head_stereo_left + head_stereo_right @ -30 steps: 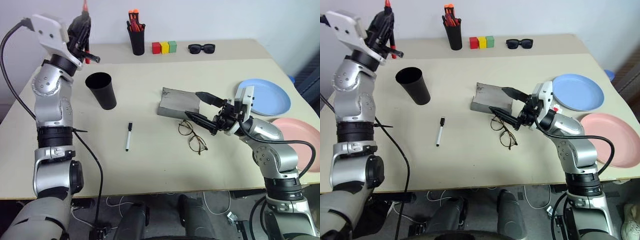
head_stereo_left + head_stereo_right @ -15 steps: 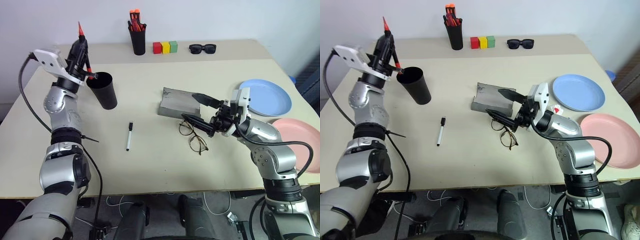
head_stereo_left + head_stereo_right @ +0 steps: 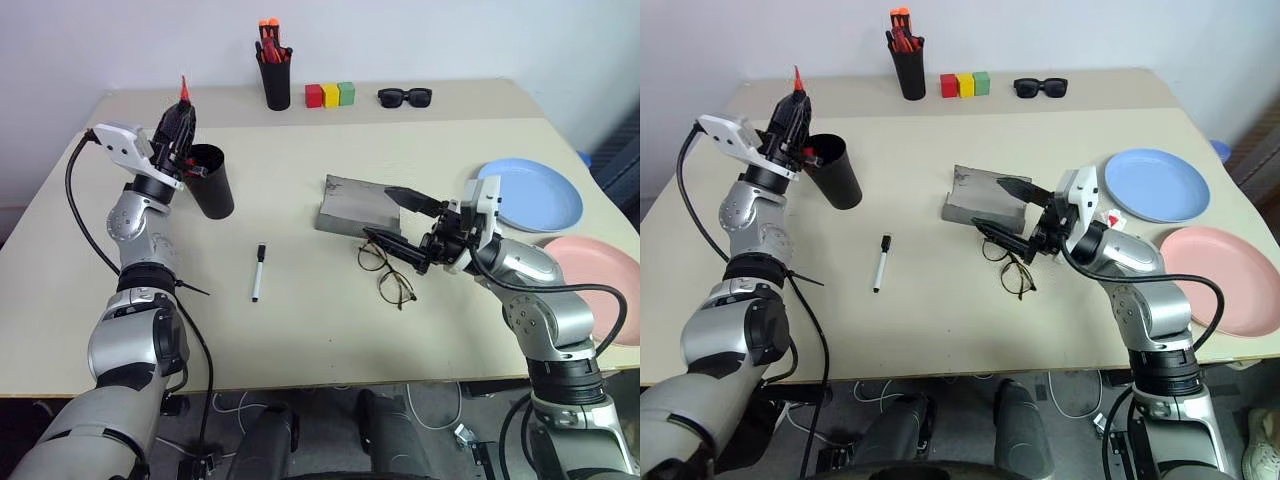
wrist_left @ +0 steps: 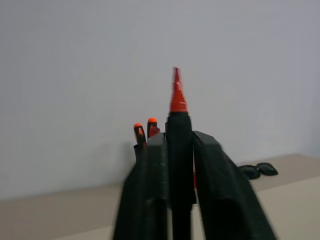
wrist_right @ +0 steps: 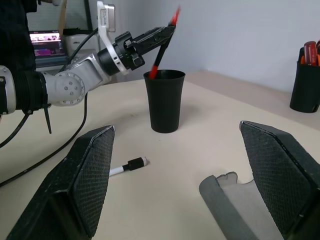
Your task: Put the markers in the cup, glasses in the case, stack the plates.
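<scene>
L gripper (image 3: pixel 181 140) sits right at the black cup's (image 3: pixel 210 185) rim, on its far-L side, w/ the red marker (image 5: pixel 161 46) between its fingers. Marker's long axis runs steeply up, tip skyward and leaning away from the cup, lower end just dipping inside the cup mouth per the R wrist view. Fingers look barely parted around the barrel; can't tell if they grip or are letting go. Judging by that, the drop is the step in hand: marker end is already over the opening, so it only needs to fall straight in w/o catching the rim.

White marker (image 3: pixel 256 271) lies flat on the table (image 3: pixel 300 330), in front of the cup and a bit R of it, black cap pointing toward the cup, long axis roughly front-to-back. L arm is clearly the nearer one for it.

R gripper (image 3: pixel 402 220) hangs wide open, holding nothing, well R of the cup, just above the wire-frame glasses (image 3: pixel 385 270) and touching distance from the grey case (image 3: pixel 352 208), which lies open beside them. Blue plate (image 3: pixel 535 195) and pink plate (image 3: pixel 600 280) sit far R of the cup, side by side, not stacked yet.
</scene>
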### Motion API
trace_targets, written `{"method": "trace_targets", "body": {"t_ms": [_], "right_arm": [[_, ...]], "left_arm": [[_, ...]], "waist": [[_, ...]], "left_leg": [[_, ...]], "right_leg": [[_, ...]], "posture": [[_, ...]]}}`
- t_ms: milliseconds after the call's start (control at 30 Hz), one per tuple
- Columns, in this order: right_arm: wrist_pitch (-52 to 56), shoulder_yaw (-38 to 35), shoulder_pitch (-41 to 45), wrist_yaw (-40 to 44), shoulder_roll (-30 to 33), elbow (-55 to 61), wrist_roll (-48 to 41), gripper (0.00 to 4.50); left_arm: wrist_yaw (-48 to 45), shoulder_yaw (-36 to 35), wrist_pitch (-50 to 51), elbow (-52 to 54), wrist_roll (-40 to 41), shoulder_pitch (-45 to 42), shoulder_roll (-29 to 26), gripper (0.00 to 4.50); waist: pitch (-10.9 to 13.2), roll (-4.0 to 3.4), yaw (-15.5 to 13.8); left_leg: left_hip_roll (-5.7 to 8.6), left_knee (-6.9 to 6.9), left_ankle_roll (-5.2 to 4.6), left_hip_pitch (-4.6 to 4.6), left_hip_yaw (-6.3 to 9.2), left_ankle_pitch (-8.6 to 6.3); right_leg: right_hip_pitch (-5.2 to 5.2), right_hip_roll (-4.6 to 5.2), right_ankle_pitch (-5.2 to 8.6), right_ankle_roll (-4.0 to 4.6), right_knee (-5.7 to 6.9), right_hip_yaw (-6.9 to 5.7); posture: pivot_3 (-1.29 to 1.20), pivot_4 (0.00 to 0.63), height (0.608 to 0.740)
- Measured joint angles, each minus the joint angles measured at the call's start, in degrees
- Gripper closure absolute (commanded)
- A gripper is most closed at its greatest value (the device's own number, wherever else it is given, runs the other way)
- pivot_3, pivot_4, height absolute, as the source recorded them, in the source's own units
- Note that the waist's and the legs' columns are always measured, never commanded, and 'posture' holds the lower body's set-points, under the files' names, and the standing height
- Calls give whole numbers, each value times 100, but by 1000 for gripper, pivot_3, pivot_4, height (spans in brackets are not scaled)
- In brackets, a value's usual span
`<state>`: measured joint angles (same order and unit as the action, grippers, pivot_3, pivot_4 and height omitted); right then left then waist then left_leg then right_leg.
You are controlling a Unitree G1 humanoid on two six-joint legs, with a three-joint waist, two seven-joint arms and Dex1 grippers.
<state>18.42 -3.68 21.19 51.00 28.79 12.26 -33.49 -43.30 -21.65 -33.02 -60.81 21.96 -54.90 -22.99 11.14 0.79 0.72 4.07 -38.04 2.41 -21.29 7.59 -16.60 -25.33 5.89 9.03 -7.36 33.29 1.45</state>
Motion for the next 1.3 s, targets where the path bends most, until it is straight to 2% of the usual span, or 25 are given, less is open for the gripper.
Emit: {"method": "trace_targets", "body": {"t_ms": [100,133,333,400,500,567,633,700,767,900,1000,1300], "right_arm": [[0,0,-4,0,28,6,13,402],[0,0,-4,1,28,6,15,402],[-2,1,-4,1,27,6,73,402],[-3,1,-3,1,26,5,75,402],[-10,-5,-36,19,36,3,76,402],[-11,-9,-67,55,66,-12,78,402],[-11,-15,-44,86,91,-27,77,402],[-16,-40,-13,114,106,-72,78,402],[-26,-23,77,146,100,-154,90,402],[-110,10,226,214,49,-267,131,402],[-147,43,223,217,-37,-315,169,402],[-160,56,93,164,-57,-291,183,402]], "left_arm": [[-12,0,0,0,3,-34,4,458],[-19,0,0,0,4,-47,6,40],[14,36,321,318,8,-54,47,40],[215,183,951,1016,-13,95,40,40],[520,562,2462,2945,122,833,2,40],[892,892,3878,4552,322,1428,-109,40],[1276,1227,5290,5873,373,1857,-484,40],[1703,1361,6474,6869,504,2161,-628,40],[2180,1400,7359,7456,648,2326,-476,40],[2979,1505,8798,8048,741,2453,-164,40],[3358,1687,9670,8117,718,2641,16,40],[4224,1552,11350,7829,346,2435,714,40]], "waist": [[0,0,2],[0,0,3],[0,0,3],[0,0,10],[0,0,30],[1,-1,42],[0,-2,52],[-1,-6,41],[-1,-5,6],[-1,-4,2],[-1,-4,9],[-1,-4,-12]], "left_leg": [[0,0,0,0,0,0],[0,0,0,0,0,0],[0,0,0,-1,0,0],[0,0,-1,0,1,0],[-1,1,-5,1,3,-3],[-2,1,-5,-2,5,-3],[-3,2,-5,2,4,-3],[-2,2,-5,9,4,-3],[-2,1,-2,11,5,-1],[-1,-1,0,12,5,0],[-1,1,0,12,5,0],[0,0,3,10,5,1]], "right_leg": [[0,0,0,0,0,0],[0,0,0,0,0,0],[0,0,0,0,0,0],[0,0,0,0,2,1],[-2,0,0,0,10,1],[-8,0,0,0,14,2],[-9,-1,0,1,17,2],[-4,-2,1,1,23,3],[0,-2,2,2,23,2],[3,-2,2,2,21,2],[2,-2,2,2,22,3],[4,-2,2,2,16,2]], "posture": [[0,150,740],[0,150,740],[0,150,740],[0,150,740],[0,150,740],[0,150,740],[0,150,740],[0,150,740],[0,150,740],[0,150,740],[0,150,740],[0,150,740]]}}
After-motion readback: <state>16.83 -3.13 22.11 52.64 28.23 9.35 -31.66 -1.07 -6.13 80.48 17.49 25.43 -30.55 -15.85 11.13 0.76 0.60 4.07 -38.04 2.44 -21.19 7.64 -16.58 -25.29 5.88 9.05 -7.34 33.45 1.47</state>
